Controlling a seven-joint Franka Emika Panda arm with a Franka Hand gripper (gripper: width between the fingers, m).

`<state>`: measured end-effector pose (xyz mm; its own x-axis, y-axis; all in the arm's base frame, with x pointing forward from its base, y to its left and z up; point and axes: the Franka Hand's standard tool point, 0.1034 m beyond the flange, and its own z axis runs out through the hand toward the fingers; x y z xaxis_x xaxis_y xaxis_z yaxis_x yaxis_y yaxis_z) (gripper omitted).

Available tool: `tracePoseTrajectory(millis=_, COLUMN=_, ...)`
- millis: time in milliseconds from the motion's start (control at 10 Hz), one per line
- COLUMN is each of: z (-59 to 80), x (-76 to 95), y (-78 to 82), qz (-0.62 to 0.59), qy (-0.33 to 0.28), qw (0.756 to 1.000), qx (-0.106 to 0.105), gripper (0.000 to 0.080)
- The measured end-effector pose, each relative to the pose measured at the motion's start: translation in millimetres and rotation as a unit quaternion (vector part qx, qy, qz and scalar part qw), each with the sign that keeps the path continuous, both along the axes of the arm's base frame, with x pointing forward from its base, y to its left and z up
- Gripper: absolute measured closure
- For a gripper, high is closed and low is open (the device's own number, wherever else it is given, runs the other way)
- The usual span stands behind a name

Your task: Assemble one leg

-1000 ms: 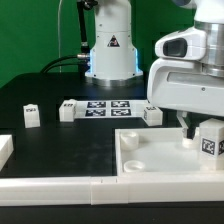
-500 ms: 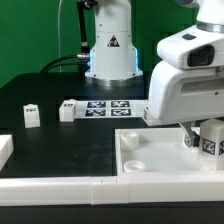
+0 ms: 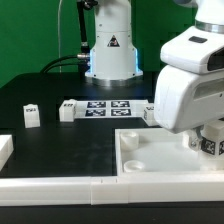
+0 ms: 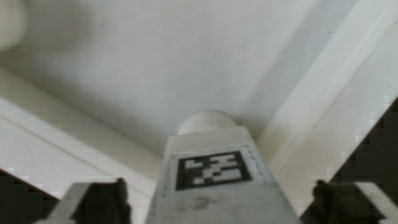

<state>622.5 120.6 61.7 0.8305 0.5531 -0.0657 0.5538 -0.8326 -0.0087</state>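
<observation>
My gripper (image 3: 206,134) is at the exterior view's right, over the near right corner of the large white tray (image 3: 150,152). It is closing around one leg (image 3: 211,143), a small white block with a black-and-white tag, standing upright just inside the tray's rim. In the wrist view the leg (image 4: 217,160) stands between my two dark fingers (image 4: 98,203), its rounded end pointing at the tray's inner corner (image 4: 267,70). Three more legs stand on the black table: two at the left (image 3: 31,116) (image 3: 68,110), and one (image 3: 150,114) partly behind my arm.
The marker board (image 3: 108,106) lies at the back middle, before the robot base (image 3: 110,50). A long white bar (image 3: 60,186) runs along the front edge. Another white part (image 3: 5,150) sits at the far left.
My wrist has turned nearly in place, hiding more of the tray's back corner. The leg has stayed at nearly the same spot, a touch lower.
</observation>
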Motion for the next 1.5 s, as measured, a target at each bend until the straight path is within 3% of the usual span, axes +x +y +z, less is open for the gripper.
tracePoseTrajectory(millis=100, z=0.0, x=0.0, y=-0.3, qz=0.0, qy=0.0, qw=1.0, qx=0.0, gripper=0.0398)
tracePoseTrajectory(millis=200, z=0.0, x=0.0, y=-0.4, qz=0.0, qy=0.0, qw=1.0, qx=0.0, gripper=0.0511)
tracePoseTrajectory(millis=500, z=-0.1, x=0.5, y=-1.2, qz=-0.025, qy=-0.001, qw=1.0, qx=-0.001, gripper=0.0511)
tracePoseTrajectory(millis=900, z=0.4, x=0.9, y=1.5, qz=-0.269, qy=-0.01, qw=0.963, qx=-0.011, gripper=0.0511)
tracePoseTrajectory(millis=1300, z=0.3, x=0.9, y=1.0, qz=-0.482, qy=-0.018, qw=0.876, qx=-0.011, gripper=0.0509)
tracePoseTrajectory(millis=1500, z=1.2, x=-1.1, y=-12.5, qz=-0.567, qy=-0.025, qw=0.823, qx=-0.025, gripper=0.0503)
